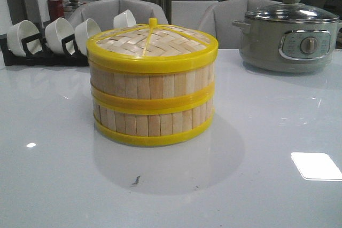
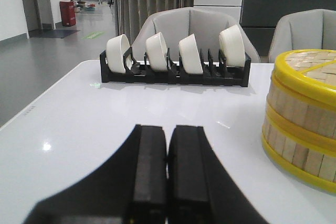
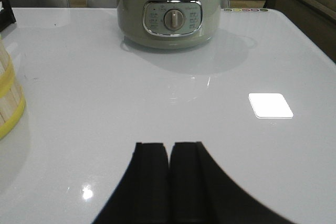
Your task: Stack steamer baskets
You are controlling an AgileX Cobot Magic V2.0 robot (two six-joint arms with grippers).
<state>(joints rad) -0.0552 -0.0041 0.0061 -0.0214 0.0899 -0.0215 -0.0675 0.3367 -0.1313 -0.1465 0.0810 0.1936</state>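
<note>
Two steamer baskets stand stacked in the middle of the white table, the upper basket resting squarely on the lower basket. A woven bamboo lid with a yellow rim covers the top one. The stack also shows beside my left gripper, which is shut with nothing between its fingers and stays apart from it. An edge of the stack appears in the right wrist view. My right gripper is shut and empty, low over the bare table. Neither gripper appears in the front view.
A grey-green electric pot with a glass lid stands at the back right. A black rack holding white bowls sits at the back left. Grey chairs stand behind the table.
</note>
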